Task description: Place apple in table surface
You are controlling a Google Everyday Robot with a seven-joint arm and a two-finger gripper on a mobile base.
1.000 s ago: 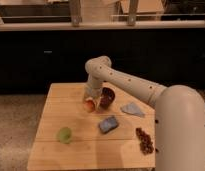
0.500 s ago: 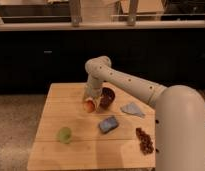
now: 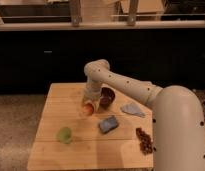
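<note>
A: Where does the hand (image 3: 89,102) sit in the frame?

B: Just left of centre, over the wooden desk (image 3: 51,150); the white arm (image 3: 127,86) reaches in from the lower right, bends at an elbow above the desk's far edge, and drops down to it.

A: And the apple (image 3: 87,109)?

B: Directly under the hand, a small orange-red round shape at its tip; whether it touches the wood of the desk cannot be told.

A: Does the hand pinch the apple, or is it spread?

B: That cannot be told; the tip and the apple merge in this view.

A: What else is on the desk?

B: A dark bowl (image 3: 107,96) just right of the hand, near the frame's centre; a blue-grey sponge (image 3: 109,124) below it, toward the lower middle; a pale grey crumpled item (image 3: 132,109) right of the bowl; a green round object (image 3: 64,134) in the lower left, well apart from the hand; a reddish-brown cluster (image 3: 144,140) near the desk's right edge, beside the robot's white body (image 3: 180,135).
</note>
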